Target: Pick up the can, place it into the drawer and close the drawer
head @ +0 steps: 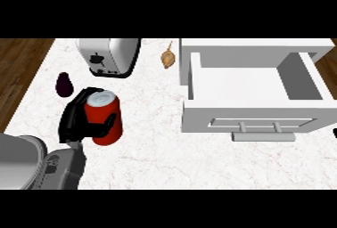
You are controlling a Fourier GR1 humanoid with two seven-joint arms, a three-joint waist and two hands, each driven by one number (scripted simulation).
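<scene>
The red can [110, 119] with a silver top stands left of the counter's middle. My left hand [77, 119] comes in from the lower left, and its black fingers and thumb curl round the can's left side. I cannot tell whether the can rests on the counter or is lifted. The white drawer [309, 75] stands pulled open at the right and nothing lies in it. Its front panel with a bar handle [263, 128] faces me. A tiny dark sliver [334, 132] at the right edge may be my right hand, but too little of it shows.
A silver toaster [108, 55] stands at the back left. A dark purple eggplant [63, 84] lies just behind my left hand. A small tan object [169, 58] lies near the drawer's back left corner. The wood floor [20, 67] shows past the white marble counter's [158, 160] left edge.
</scene>
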